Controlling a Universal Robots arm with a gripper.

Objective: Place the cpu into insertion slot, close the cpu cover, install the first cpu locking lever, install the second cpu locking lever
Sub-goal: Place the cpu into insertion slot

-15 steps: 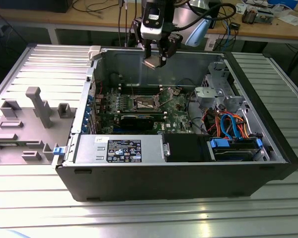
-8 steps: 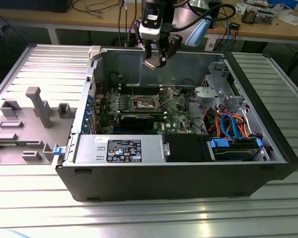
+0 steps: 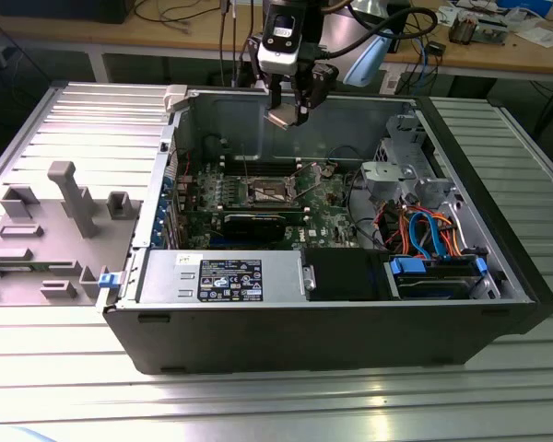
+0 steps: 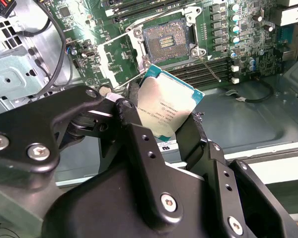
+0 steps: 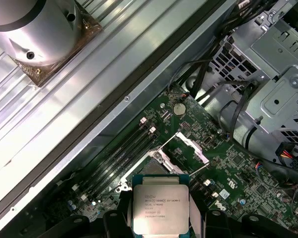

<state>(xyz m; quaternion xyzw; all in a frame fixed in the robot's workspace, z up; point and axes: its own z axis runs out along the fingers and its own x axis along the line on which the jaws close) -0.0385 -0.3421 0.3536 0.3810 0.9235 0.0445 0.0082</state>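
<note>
Now — cpu point(image 4: 166, 109): held in the air above the open computer case point(image 3: 304, 336), over the motherboard and short of the socket; metal top towards both wrist cameras, tilted rather than level in the second wrist view.
Gripper point(image 3: 284, 115): black fingers point(image 4: 131, 111) drawn in narrow on two opposite edges of the chip, nothing else between them.
Insertion slot point(image 4: 166, 42): bare, dark contact field exposed, silver rim around it, green board all round; apart from the chip, judging by the exterior view.
Cpu cover point(image 5: 193, 148): swung up on its hinge beside the socket, window frame standing open, not touching the chip.
Locking lever point(image 4: 208, 67): thin wire rod lying free beside the socket, unhooked; the second one hard to make out.
Coin battery point(image 5: 179, 108): round, silver, on the board beyond the socket — no part of the job.
Handling: probably light, stiff and flat; smooth metal lid likely slippery, so an edge grip seems sound. Underside contacts and socket pins judged delicate, best spared any sliding or pressing.
Hold: by the green border edges, as here, square and even, underside left free.
Progress: first step under way, chip not seated; cover not yet closed, levers not yet latched.
</note>
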